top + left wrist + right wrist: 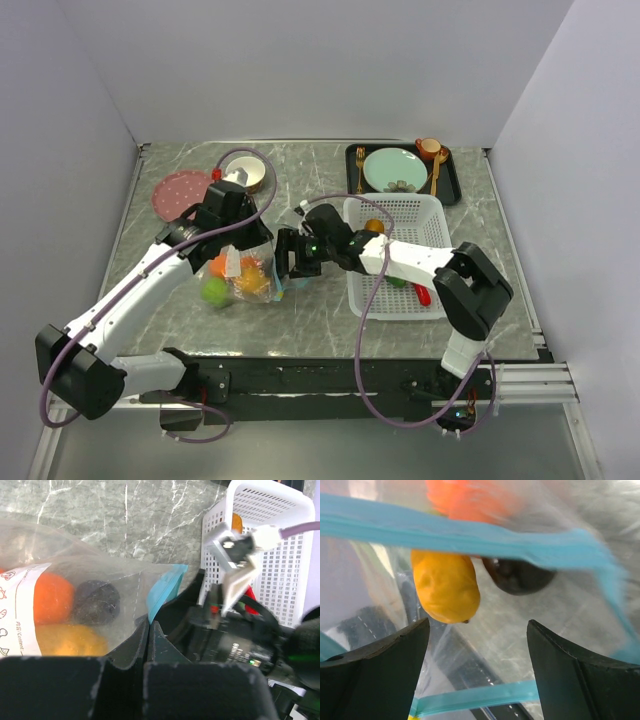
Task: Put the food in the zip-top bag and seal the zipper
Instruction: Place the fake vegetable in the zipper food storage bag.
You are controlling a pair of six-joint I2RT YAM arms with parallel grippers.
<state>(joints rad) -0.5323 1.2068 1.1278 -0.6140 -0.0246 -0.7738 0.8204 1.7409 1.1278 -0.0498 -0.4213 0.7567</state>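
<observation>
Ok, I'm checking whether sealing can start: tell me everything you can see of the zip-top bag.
The zip-top bag is clear, crinkled plastic with a white printed label and a teal-blue zipper whose two strips stand apart, so the mouth gapes toward the open right gripper. It rests on the table left of the basket, holding an orange, a dark round one, a yellow-brown fruit and a green apple. The left gripper pinches its edge by the zipper.
</observation>
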